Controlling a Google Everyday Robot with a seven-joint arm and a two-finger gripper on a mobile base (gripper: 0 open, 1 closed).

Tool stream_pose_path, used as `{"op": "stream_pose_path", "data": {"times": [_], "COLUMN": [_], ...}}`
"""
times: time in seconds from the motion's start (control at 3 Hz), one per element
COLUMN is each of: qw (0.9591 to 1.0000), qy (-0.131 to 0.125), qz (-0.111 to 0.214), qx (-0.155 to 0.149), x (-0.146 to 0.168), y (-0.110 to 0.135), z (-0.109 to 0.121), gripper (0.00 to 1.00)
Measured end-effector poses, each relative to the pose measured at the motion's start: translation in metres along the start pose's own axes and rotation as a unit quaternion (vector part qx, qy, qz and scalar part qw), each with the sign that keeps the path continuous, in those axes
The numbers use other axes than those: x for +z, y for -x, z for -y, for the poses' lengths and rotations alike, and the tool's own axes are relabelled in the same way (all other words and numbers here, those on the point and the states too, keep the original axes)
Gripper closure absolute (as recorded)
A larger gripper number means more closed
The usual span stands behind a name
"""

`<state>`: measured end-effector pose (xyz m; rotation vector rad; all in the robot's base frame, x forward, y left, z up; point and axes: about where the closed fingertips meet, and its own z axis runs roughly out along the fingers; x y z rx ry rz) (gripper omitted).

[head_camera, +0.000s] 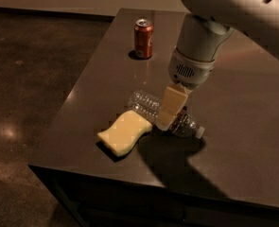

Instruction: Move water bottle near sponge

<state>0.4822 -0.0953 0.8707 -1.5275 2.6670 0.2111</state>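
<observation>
Bottle (146, 103) lies on its side on the dark tabletop (243, 126), cap toward the right, its base end just beside the sponge (125, 132). That sponge lies flat near the front left edge. Claw (165, 122) reaches down from the pale arm (200, 37) onto the bottle's middle, its tan tip covering part of the ribbed body; it is open, not clamped on the bottle. Red can (143, 38) stands upright, well behind, toward the far left edge

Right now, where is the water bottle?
In the camera view, the water bottle lies on the table, right of the sponge, the gripper at its middle.
</observation>
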Motion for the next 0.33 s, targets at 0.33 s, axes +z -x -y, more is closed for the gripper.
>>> {"op": "stream_pose_path", "data": {"times": [0.33], "qw": [1.0000], "qy": [0.000], "qz": [0.000], "qx": [0.000], "x": [0.0000], "y": [0.0000], "z": [0.0000], "gripper": [0.00]}}
